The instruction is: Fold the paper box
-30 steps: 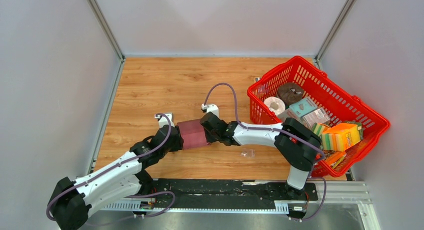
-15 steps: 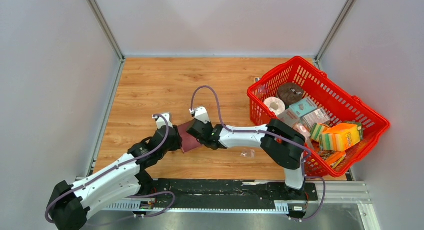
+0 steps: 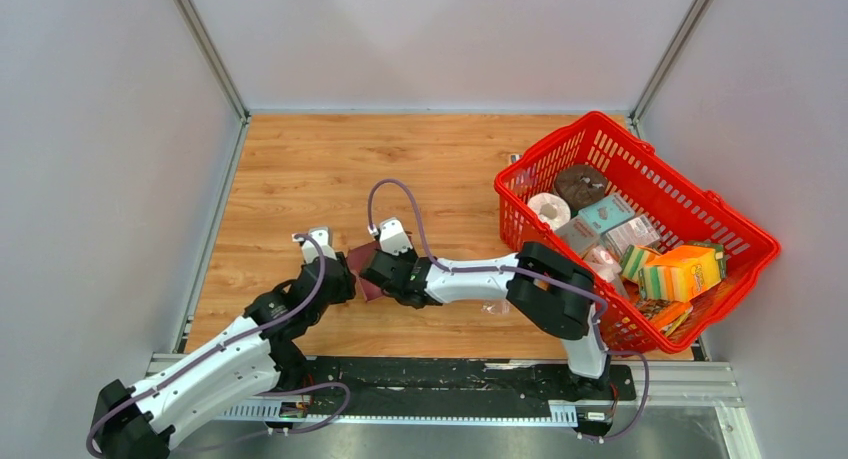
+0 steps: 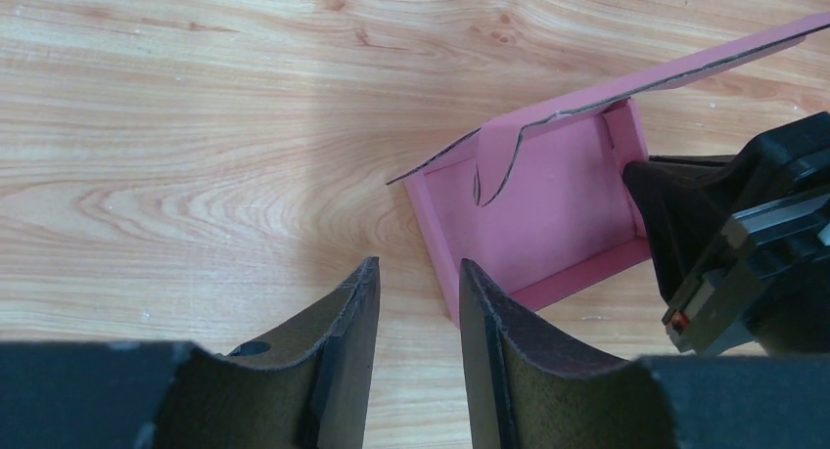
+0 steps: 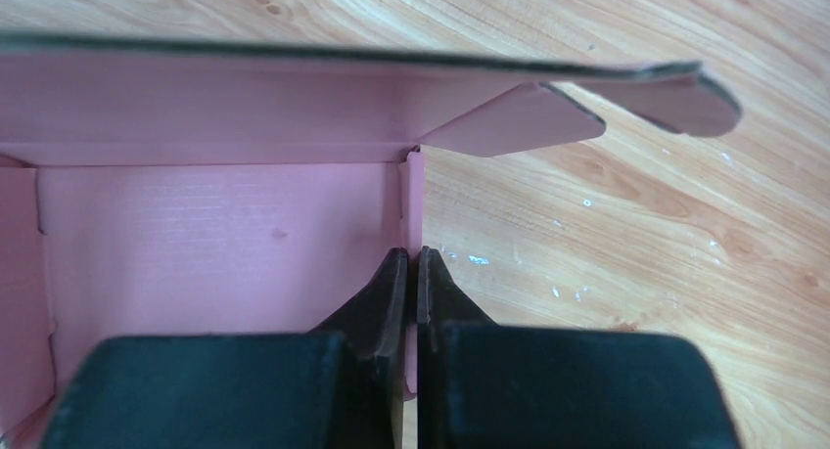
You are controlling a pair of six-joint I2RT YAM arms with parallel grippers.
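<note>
The paper box [image 4: 548, 209] lies on the wooden worktop [image 3: 300, 169], left of centre and toward the near edge, between the two tools. It is a shallow pink tray with its hollow side showing, low walls standing around the base. The lid flap [image 5: 245, 102] is raised over the tray, with a rounded tab at its end and a small triangular side flap under it.

The right tool [image 5: 412, 256] is clenched on one short side wall of the box, the thin pink card pinched between its dark fingers [image 5: 390, 297]. The left tool [image 4: 418, 266] is released, with a gap between its jaws and nothing in it. It sits low over the worktop just beside the box's near corner; whether it touches the card, I cannot tell.

Well to the right stands a red basket [image 3: 560, 147] full of goods.
</note>
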